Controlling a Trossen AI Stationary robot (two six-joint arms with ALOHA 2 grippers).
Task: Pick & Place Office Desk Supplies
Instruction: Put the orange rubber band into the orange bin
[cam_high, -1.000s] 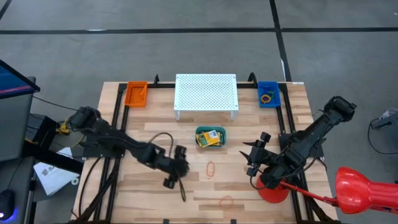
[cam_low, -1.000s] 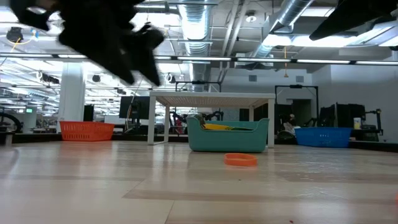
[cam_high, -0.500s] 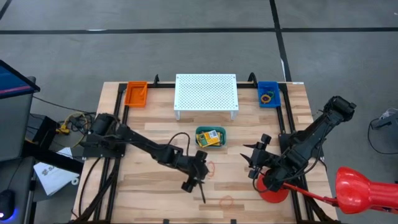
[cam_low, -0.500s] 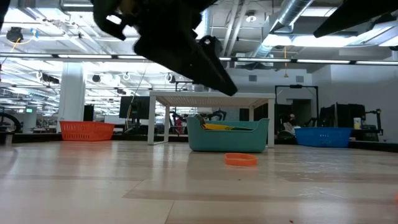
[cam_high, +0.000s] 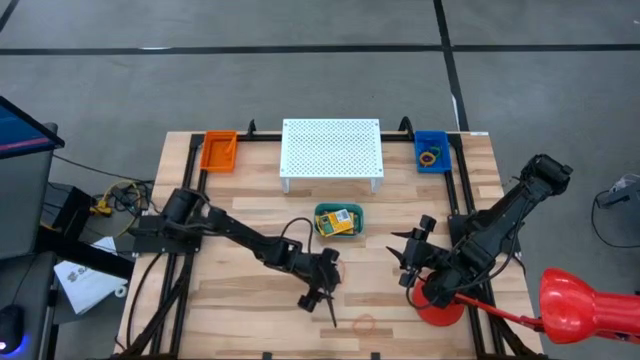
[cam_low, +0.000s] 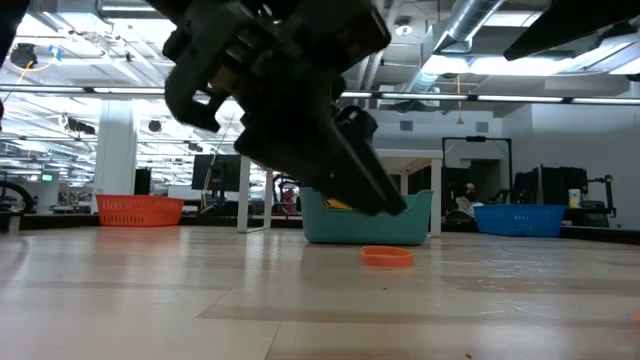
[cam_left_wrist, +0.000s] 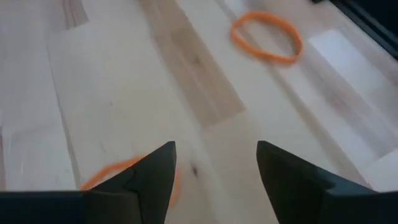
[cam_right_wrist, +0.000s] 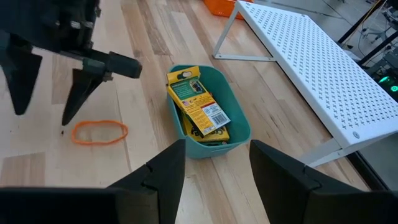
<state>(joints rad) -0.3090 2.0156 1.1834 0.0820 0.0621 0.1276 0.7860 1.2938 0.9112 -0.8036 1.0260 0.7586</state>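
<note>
My left gripper (cam_high: 325, 275) is open and points down over the middle of the table, just above an orange rubber band (cam_high: 339, 270). In the left wrist view (cam_left_wrist: 214, 168) that band (cam_left_wrist: 121, 170) shows partly under one finger. In the right wrist view the band (cam_right_wrist: 99, 132) lies flat beside the fingertips of the left gripper (cam_right_wrist: 46, 99). A second orange band (cam_high: 363, 323) lies flat nearer the table's front edge, also visible in the left wrist view (cam_left_wrist: 266, 37). Two yellow-and-green crayon boxes (cam_right_wrist: 198, 106) lie in a teal bin (cam_high: 340, 235). My right gripper (cam_high: 408, 256) is open and empty, right of the bin.
The white perforated stand (cam_high: 332, 150) stands behind the teal bin. An orange bin (cam_high: 218, 150) is at the far left. A blue bin (cam_high: 432, 152) holding bands is at the far right. A red disc (cam_high: 440, 308) lies under the right arm.
My left gripper has swung toward the table's right edge and come down toward the orange band near the middle, staying open. The bands and the teal bin have not moved.
</note>
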